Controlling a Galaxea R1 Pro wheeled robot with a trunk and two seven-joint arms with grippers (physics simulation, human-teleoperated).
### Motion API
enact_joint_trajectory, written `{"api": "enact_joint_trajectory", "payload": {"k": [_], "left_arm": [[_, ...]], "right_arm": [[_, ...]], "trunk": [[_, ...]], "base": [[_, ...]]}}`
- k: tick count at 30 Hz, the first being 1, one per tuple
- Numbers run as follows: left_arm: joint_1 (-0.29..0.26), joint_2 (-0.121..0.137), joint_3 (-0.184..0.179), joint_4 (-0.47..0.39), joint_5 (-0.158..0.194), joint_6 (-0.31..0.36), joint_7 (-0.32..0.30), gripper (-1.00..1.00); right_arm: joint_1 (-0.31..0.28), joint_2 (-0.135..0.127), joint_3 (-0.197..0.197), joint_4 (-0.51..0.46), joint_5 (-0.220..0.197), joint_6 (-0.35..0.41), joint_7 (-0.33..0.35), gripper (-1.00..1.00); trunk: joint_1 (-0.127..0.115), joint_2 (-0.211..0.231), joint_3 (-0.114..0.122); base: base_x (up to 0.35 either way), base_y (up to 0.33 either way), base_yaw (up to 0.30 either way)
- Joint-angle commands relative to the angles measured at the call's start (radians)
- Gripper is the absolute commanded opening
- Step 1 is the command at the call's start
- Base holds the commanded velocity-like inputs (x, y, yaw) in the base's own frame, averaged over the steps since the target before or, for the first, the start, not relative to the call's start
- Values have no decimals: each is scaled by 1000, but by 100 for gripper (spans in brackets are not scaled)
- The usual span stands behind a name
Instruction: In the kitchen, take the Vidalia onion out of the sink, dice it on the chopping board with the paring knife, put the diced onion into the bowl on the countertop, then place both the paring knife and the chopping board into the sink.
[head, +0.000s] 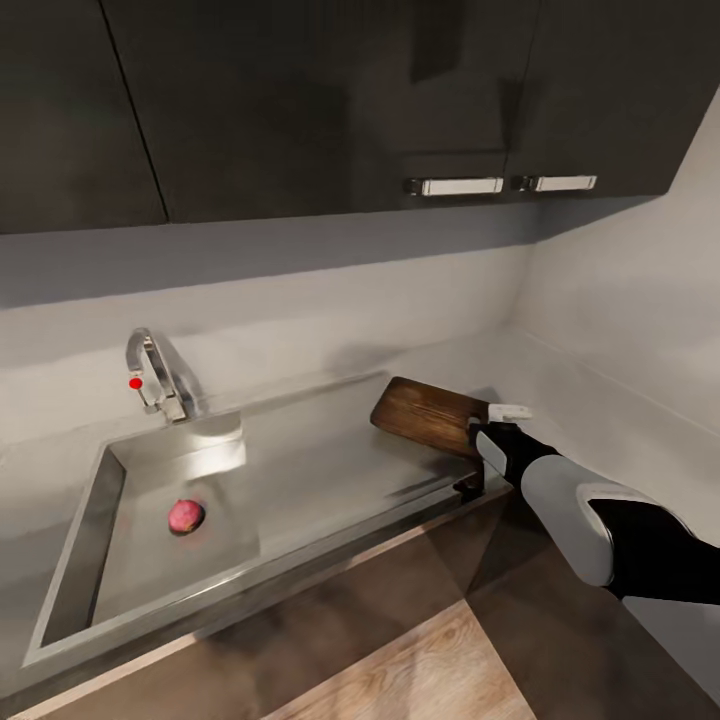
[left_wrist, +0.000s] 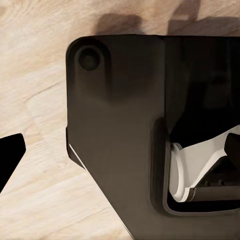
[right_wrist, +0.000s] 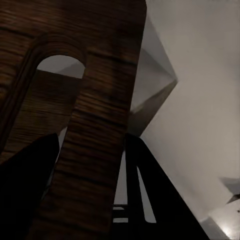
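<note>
A round pinkish-red onion (head: 186, 516) lies on the floor of the steel sink (head: 105, 500), left of its middle. The dark wood chopping board (head: 425, 413) hangs tilted over the sink's right end. My right gripper (head: 482, 432) is shut on its slotted end. In the right wrist view the board (right_wrist: 100, 100) runs between the two dark fingers of that gripper (right_wrist: 89, 145), the slot arching above them. A pale pointed corner shows behind the board. One black fingertip (left_wrist: 10, 155) of my left gripper hangs over the wood floor.
The chrome faucet (head: 158, 375) with a red knob stands at the sink's back left. Dark upper cabinets with steel handles (head: 455, 186) hang overhead. Grey countertop (head: 600, 420) runs to the right wall. A small dark thing (head: 467, 487) sits at the counter's front edge. The robot's dark base (left_wrist: 125, 125) sits below my left arm.
</note>
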Motion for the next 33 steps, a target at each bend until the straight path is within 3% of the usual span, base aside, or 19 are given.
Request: {"api": "enact_joint_trajectory", "payload": {"k": [1, 10, 33], "left_arm": [[0, 0, 1, -1, 2, -1, -3, 100], [0, 0, 1, 8, 2, -1, -3, 100], [0, 0, 1, 10, 2, -1, -6, 100]], "right_arm": [[0, 1, -6, -2, -1, 4, -2, -100], [0, 1, -6, -1, -2, 4, -2, -100], [0, 3, -5, 0, -1, 3, -2, -100]], "trunk": [[0, -1, -1], [0, -1, -1], [0, -1, 9]], "base": [[0, 0, 88], [-97, 74, 219], [-235, 209, 245]]}}
